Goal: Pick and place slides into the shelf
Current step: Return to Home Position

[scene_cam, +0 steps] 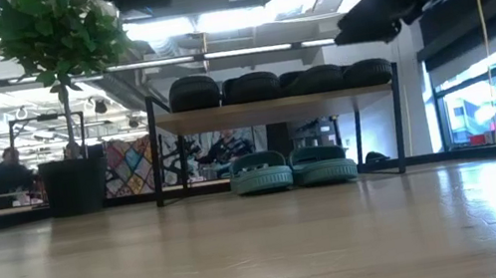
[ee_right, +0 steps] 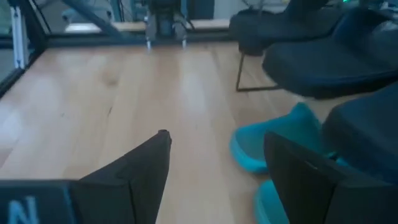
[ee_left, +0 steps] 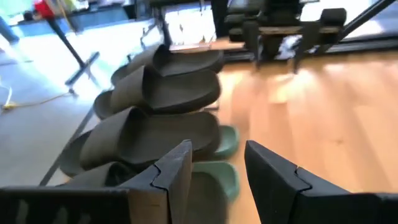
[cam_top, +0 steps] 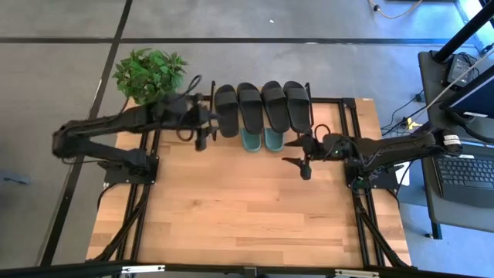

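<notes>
Where the wooden surface (cam_top: 247, 208) reaches its far edge stands a low shelf (scene_cam: 273, 106): light wood top board on a thin black metal frame w/ slim legs. Four black slides (cam_top: 249, 106) sit side by side on the top board and fill it from end to end. Each is a matte rubber sandal w/ a wide strap; seen level from the low view, the straps read as four dark humps in a row. Two muted green slides (cam_top: 250, 140) lie on the surface under the board, approx. mid-shelf, side by side and close together. Their rounded ends poke out past the board's front edge in the high view. No slide lies elsewhere on the surface.

L arm: left gripper (cam_top: 207, 139) hangs at the shelf's left end, just beside the leftmost black slide, fingers spread, holding nothing. R arm: right gripper (cam_top: 296, 153) hangs over bare wood just in front of the shelf's right end, near the green pair, fingers also spread, nothing between them.

A potted plant (cam_top: 150, 75) stands just left of the shelf at the far left corner.
</notes>
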`<move>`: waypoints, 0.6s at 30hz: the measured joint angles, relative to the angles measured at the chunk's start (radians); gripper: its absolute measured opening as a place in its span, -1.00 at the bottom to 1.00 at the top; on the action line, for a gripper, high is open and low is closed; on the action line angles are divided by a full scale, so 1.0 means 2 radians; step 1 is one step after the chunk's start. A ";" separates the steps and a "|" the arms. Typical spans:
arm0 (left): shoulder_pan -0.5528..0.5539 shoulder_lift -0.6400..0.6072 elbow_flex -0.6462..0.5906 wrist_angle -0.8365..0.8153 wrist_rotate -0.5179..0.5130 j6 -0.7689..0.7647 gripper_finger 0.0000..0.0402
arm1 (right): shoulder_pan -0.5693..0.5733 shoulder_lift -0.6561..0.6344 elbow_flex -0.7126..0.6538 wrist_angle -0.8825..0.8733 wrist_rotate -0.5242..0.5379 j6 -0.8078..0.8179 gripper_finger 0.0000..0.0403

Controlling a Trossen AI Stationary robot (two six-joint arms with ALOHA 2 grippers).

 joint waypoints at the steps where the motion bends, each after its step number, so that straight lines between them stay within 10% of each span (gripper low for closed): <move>1: -0.006 -0.019 -0.024 0.019 0.000 -0.006 -0.29 | -0.005 -0.009 0.000 -0.003 -0.005 0.000 0.27; 18: -0.061 -0.302 -0.304 0.124 -0.063 -0.066 -0.29 | -0.024 -0.136 0.000 -0.116 0.024 0.008 0.27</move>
